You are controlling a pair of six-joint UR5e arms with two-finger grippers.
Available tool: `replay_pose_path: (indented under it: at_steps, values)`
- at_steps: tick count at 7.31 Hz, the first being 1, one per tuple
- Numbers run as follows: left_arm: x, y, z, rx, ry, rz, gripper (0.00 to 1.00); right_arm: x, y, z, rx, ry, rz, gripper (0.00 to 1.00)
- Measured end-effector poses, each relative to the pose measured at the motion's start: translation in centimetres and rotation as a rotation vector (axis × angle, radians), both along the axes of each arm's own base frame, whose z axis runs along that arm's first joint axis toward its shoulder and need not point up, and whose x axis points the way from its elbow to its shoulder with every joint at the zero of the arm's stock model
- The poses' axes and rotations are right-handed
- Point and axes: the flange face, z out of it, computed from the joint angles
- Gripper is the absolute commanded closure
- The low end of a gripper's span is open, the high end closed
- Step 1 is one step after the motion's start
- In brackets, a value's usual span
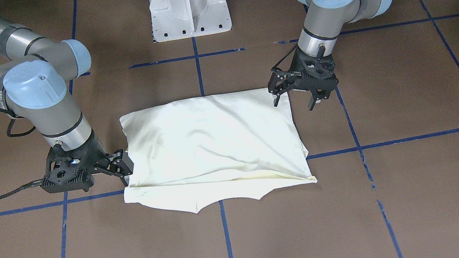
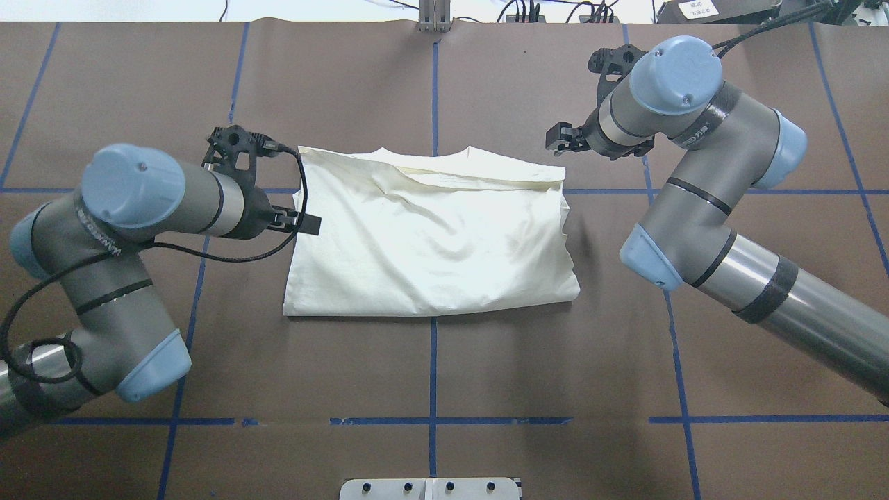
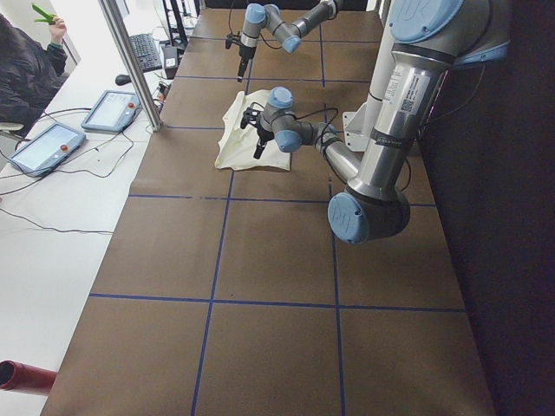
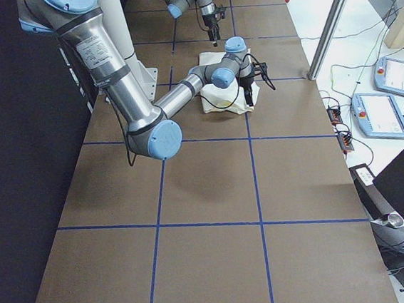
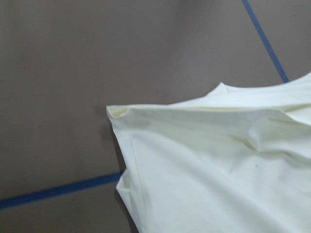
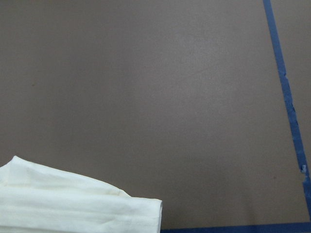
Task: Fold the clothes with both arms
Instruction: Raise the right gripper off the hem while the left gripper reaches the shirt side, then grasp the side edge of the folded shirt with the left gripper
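Brown table (image 2: pixel 555 361), gridded with blue tape lines (image 2: pixel 433 361), shown from overhead with the robot at 6 o'clock; all clock directions refer to this view.

At 8 o'clock the left arm (image 2: pixel 118 305) enters and bends toward the centre. Its left gripper (image 1: pixel 294 105) hangs at the 9 o'clock edge of the cloth (image 2: pixel 430 236). In the front-facing view its two fingers stand spread apart and hold nothing: one tip is over the cloth's corner nearest the robot on that side, the other over bare table.

At the table's centre the cream cloth lies flat, folded into a rough rectangle with soft creases. A lower layer shows past the upper one along the 12 o'clock edge, with a shallow curved notch near its middle. Straight toward 6 o'clock from it, at the frame's edge, stands the white pedestal base (image 2: pixel 430 488).

From 4 o'clock the right arm (image 2: pixel 701 173) enters. Its right gripper (image 2: pixel 562 137) sits just beside the cloth's 1 o'clock corner. Its fingers are apart and do not touch the fabric.
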Motion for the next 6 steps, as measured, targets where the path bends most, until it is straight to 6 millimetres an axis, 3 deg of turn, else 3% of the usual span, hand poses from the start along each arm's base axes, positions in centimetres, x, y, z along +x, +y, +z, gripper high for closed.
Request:
replay_pose_path:
  at_steps: [2, 4, 6]
  values:
    - [1.7, 4.6, 2.8, -0.041, 0.031, -0.007, 0.19, 0.2, 0.0, -0.2, 0.003, -0.003, 0.000, 0.00]
    - [2.7, 5.9, 4.7, -0.063, 0.021, -0.017, 0.27, 0.2, 0.0, -0.3, 0.005, -0.003, 0.001, 0.00]
    - [3.6, 6.4, 5.2, -0.068, 0.012, -0.009, 0.44, 0.2, -0.1, -0.2, 0.006, -0.003, 0.002, 0.00]
